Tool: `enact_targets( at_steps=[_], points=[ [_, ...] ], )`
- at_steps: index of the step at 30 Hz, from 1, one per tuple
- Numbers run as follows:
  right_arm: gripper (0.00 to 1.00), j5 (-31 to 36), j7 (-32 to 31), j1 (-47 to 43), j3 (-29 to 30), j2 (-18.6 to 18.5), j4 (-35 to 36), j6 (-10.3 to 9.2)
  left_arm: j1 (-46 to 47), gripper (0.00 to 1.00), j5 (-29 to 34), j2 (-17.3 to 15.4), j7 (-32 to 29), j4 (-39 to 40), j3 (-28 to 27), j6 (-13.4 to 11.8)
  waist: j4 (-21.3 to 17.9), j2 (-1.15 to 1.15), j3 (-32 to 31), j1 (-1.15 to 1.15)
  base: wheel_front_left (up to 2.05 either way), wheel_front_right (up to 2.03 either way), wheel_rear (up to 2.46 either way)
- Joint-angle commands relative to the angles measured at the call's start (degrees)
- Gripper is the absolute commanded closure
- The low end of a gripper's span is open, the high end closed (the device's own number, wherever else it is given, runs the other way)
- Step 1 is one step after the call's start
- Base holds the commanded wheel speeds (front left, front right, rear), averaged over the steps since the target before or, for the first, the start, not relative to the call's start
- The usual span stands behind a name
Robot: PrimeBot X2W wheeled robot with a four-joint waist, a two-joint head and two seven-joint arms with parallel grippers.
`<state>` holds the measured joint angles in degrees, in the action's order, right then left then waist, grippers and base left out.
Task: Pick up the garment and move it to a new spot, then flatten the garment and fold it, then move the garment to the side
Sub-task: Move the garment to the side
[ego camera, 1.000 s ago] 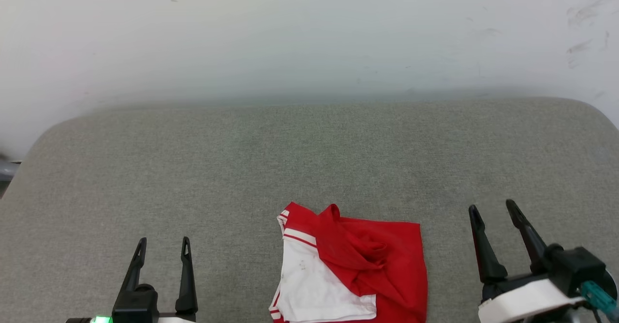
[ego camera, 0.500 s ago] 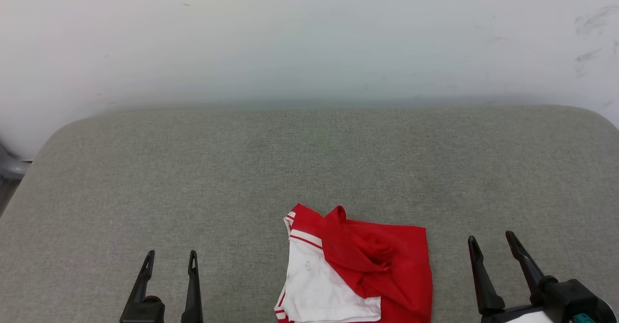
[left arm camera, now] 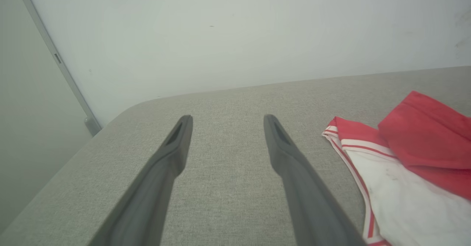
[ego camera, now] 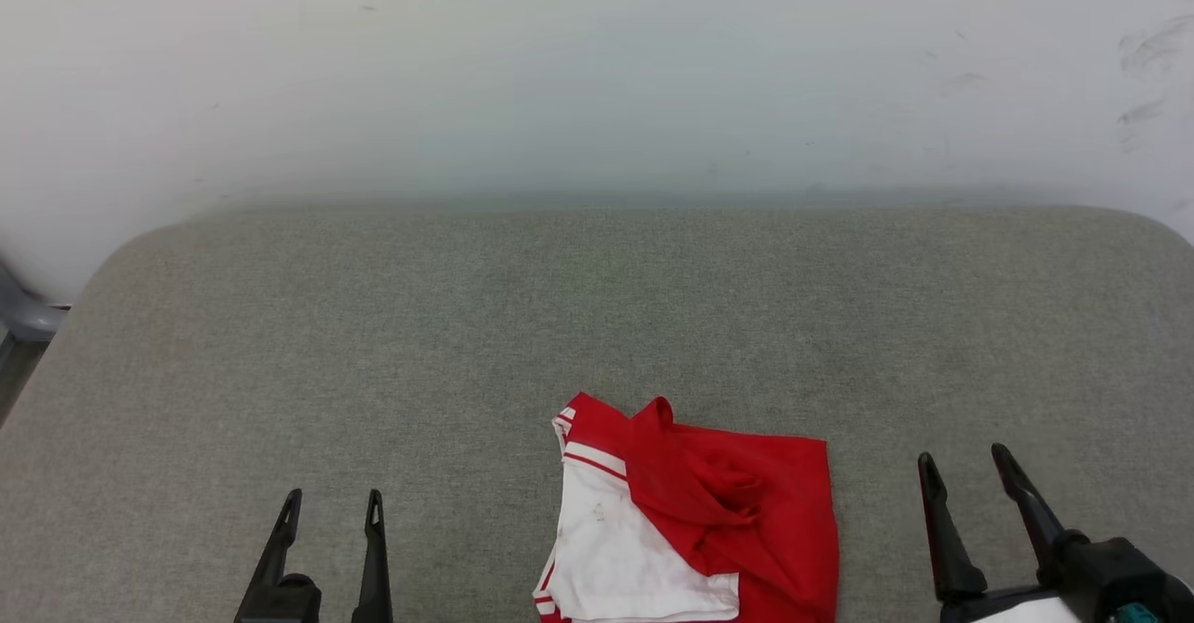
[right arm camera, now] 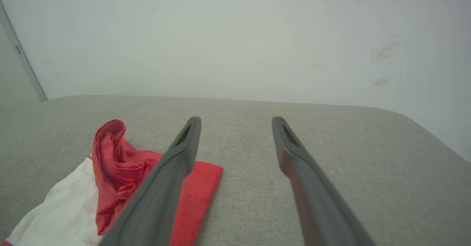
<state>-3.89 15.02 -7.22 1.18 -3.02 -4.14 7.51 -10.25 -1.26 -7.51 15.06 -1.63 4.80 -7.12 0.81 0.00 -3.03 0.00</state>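
My left gripper (ego camera: 334,494) stands with its two dark fingers spread apart and nothing between them, tips pointing up the head view from the lower left. My right gripper (ego camera: 963,453) at the lower right is just as wide open and empty, its fingers leaning a little to the left. Compared with a second ago, both sit lower in the head view. The right one has dropped back the most, so less of its body and pale forearm shows. The whole picture has also slid a little, so the head camera itself has moved. The shirt (ego camera: 709,511) keeps the same crumpled shape and lies on the same patch of the grey cushion (ego camera: 597,306). It sits between the two grippers, touched by neither, nearer the right one, at the near edge of the cushion. A white sleeve with red stripes is turned towards my left gripper, and a bunched red fold rises on top. Beyond the cushion stands a pale wall (ego camera: 597,73) with a few scuff marks.
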Motion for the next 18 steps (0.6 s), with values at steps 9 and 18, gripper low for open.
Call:
enact_targets(
  at_steps=[9, 18],
  points=[
    [0.00, -0.2, -0.3, 10.0, 3.2, -3.6, 4.0, -0.05, 1.1, 0.00, -0.4, -0.1, 0.1, -0.5, 0.2, -0.1, 0.1, 0.00, 1.0, 0.00, 0.00, 0.00, 0.00],
    [0.00, -5.9, -11.6, 24.0, -4.6, -14.4, 3.5, -0.05, 2.5, 0.00, -0.3, -0.1, 0.1, -0.9, 0.6, 0.4, 0.5, 0.00, 2.7, 0.00, 0.00, 0.00, 0.00]
  ],
)
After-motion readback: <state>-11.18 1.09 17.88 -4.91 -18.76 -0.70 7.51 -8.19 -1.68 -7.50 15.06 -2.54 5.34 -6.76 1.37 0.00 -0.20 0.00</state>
